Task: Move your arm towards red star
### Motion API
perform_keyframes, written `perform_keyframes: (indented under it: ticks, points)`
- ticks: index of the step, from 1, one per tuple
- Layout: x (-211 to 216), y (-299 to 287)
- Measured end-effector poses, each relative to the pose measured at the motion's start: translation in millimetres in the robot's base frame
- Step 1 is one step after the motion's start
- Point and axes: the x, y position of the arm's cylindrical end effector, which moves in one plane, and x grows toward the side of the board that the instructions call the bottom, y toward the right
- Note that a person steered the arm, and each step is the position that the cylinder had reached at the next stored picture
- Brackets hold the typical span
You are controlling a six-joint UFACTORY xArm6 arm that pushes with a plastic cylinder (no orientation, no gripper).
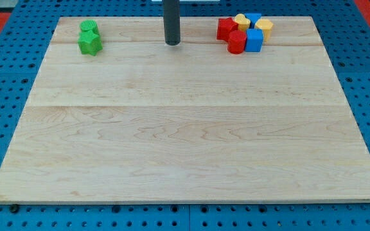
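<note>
My tip [172,43] rests on the wooden board [185,128] near the view's top, a little left of centre. The red star [226,28] lies at the left of a tight cluster at the view's top right, about a block's width or two to the right of my tip. Touching it are a red round block [237,43] and a yellow block; a blue block [254,40], a second blue block [254,18] and another yellow block [264,27] are farther right in the cluster.
Two green blocks [89,36] sit pressed together at the view's top left, well left of my tip. The board lies on a blue pegboard table [5,96]. The cluster sits close to the board's top edge.
</note>
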Motion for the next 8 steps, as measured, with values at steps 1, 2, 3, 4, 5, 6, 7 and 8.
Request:
perform_keyframes:
  ticks: [1,2,3,4,5,6,7,8]
  points:
    - [-5,0]
    - [-12,-17]
    - [-22,-29]
    - [-38,-42]
    - [-56,-54]
    - [-73,-16]
    - [-75,-13]
    - [-75,-13]
